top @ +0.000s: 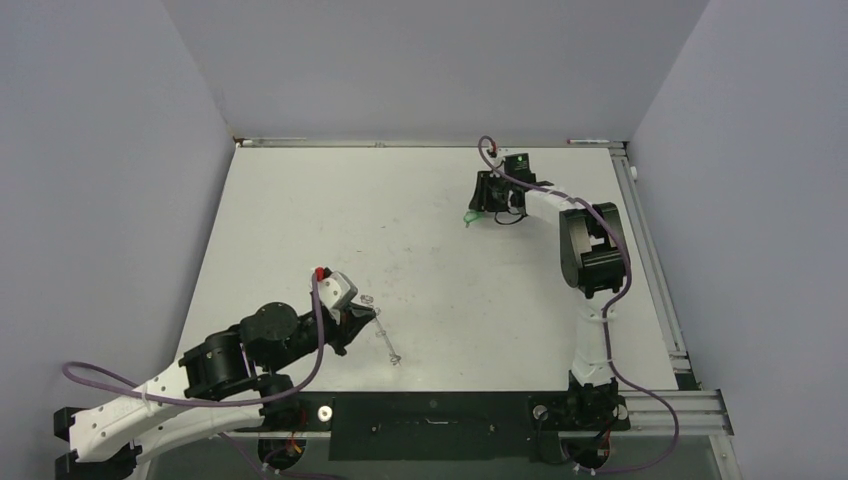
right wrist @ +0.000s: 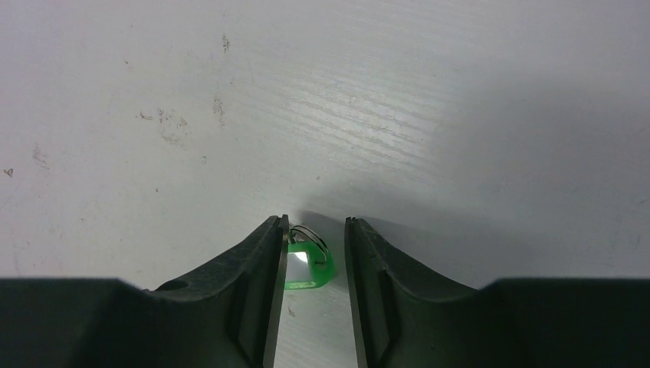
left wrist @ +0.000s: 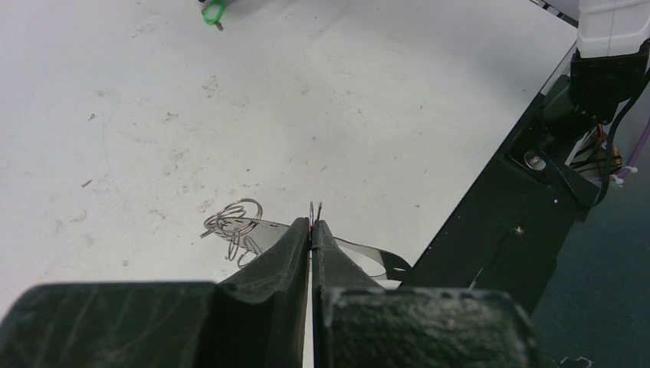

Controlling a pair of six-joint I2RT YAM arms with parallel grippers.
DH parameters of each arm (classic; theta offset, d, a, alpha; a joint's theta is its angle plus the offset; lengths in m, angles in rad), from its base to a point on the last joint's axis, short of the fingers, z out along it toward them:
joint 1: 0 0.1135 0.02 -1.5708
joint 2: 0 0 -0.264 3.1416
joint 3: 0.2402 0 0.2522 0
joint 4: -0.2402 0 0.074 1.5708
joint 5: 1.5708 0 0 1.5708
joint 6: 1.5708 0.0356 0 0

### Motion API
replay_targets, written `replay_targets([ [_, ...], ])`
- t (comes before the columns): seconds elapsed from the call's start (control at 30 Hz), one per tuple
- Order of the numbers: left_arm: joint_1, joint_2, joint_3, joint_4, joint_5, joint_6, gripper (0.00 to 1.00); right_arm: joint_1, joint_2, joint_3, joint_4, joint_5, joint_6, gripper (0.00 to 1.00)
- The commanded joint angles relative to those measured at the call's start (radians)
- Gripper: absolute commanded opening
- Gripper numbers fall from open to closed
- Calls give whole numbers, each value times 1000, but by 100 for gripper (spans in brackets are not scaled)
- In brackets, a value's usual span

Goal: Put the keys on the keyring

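The keyring [left wrist: 366,257] is a flat grey metal ring with small wire loops [left wrist: 234,218] on its rim. It is held well above the table. My left gripper [left wrist: 313,224] is shut on a thin loop of it; in the top view the left gripper [top: 360,318] is at the near left with the keyring [top: 388,348] edge-on beside it. The green key [right wrist: 313,264] lies on the table at the far right. My right gripper [right wrist: 314,222] straddles it, jaws apart: the key touches the left finger [right wrist: 260,276] and a gap stays at the right one. The top view shows the right gripper [top: 480,210] over the key [top: 471,217].
A black base plate [left wrist: 498,238] runs along the near table edge, with the right arm's base [left wrist: 609,69] on it. An aluminium rail [top: 650,260] borders the right side. Grey walls close the left, back and right.
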Motion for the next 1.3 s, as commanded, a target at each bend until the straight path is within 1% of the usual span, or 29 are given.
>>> replay_targets([
  [0.0, 24, 10, 5, 60, 43, -1, 0, -22, -43, -33, 73, -79, 6, 33],
  [0.13, 35, 19, 5, 60, 51, -1, 0, -24, -34, -35, 77, -107, 4, 27],
  [0.27, 38, 24, 5, 59, 50, -2, 0, -25, -33, -37, 72, -114, 3, 27],
  [0.37, 41, 26, 5, 60, 49, -3, 0, -29, -46, -48, 75, -124, -1, 33],
  [0.53, 45, 28, 5, 60, 53, -3, 0, -44, -55, -52, 78, -158, -13, 38],
  [0.63, 45, 30, 6, 60, 55, -3, 0, -44, -49, -42, 63, -164, -40, 39],
  [0.73, 48, 32, 7, 57, 57, -3, 0, -44, -28, -17, 18, -170, -70, 35],
  [0.87, 52, 34, 7, 60, 63, -3, 0, -45, -9, 2, -10, -167, -99, 34],
  [0.97, 53, 37, 8, 60, 66, -3, 0, -45, -8, 4, -22, -165, -108, 31],
  [1.0, 55, 39, 8, 60, 66, -3, 0, -44, -7, 3, -23, -165, -111, 28],
  [1.03, 55, 39, 8, 60, 67, -3, 0, -44, -6, 4, -23, -165, -111, 23],
  [1.17, 58, 40, 9, 61, 69, -3, 0, -44, -9, 6, -25, -170, -110, 9],
  [1.2, 58, 40, 9, 61, 69, -3, 0, -43, -10, 7, -25, -170, -110, 7],
  [1.27, 58, 39, 9, 61, 69, -3, 0, -43, -13, 8, -27, -172, -111, 5],
])
